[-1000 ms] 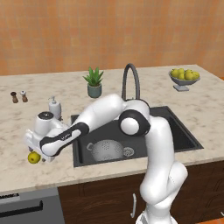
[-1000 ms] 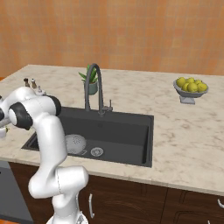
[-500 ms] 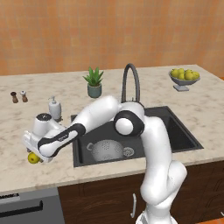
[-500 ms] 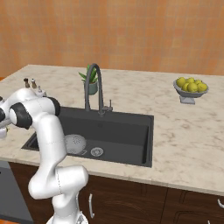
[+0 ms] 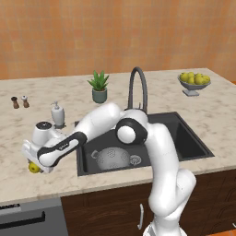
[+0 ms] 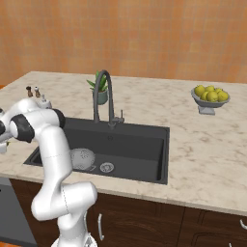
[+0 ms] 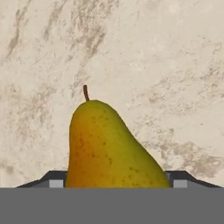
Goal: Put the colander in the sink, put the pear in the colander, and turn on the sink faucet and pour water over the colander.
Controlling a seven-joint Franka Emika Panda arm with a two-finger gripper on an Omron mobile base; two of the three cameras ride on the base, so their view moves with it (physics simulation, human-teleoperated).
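The pear [image 7: 109,146] lies on the counter [image 7: 166,65] between the hand's [image 7: 116,181] fingers; grip cannot be told.

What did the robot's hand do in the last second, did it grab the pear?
The pincer sank a little lower over the small yellow-orange pear on the marble counter, and its two tips now sit on either side of the fruit. A firm grip can't be confirmed yet. The pear has not moved. The pale perforated colander stays in the dark sink, and the arched grey faucet runs no water.
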